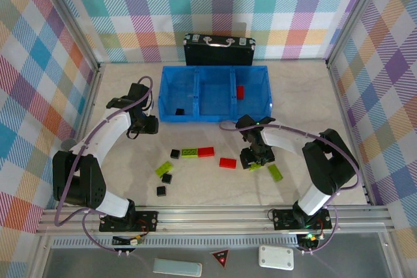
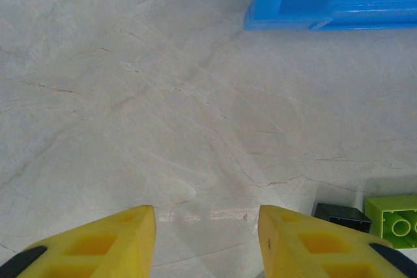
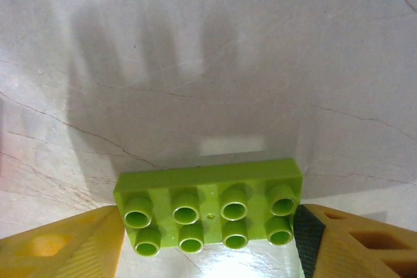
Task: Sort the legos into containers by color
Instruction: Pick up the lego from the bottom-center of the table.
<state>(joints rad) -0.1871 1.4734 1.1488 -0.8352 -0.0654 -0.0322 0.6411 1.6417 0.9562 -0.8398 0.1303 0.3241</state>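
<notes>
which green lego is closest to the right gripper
The lime brick lying studs-up between the right gripper's fingers; the other green bricks lie farther off.

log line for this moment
left jaws apart, empty | right jaws either side of green brick, grip unclear | tray holds red brick, black brick

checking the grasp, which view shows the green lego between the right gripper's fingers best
Right wrist: the green lego lies whole, studs up, between the right gripper's fingers. Top external shows a lime sliver under that gripper; the left wrist's green brick is another one.
</notes>
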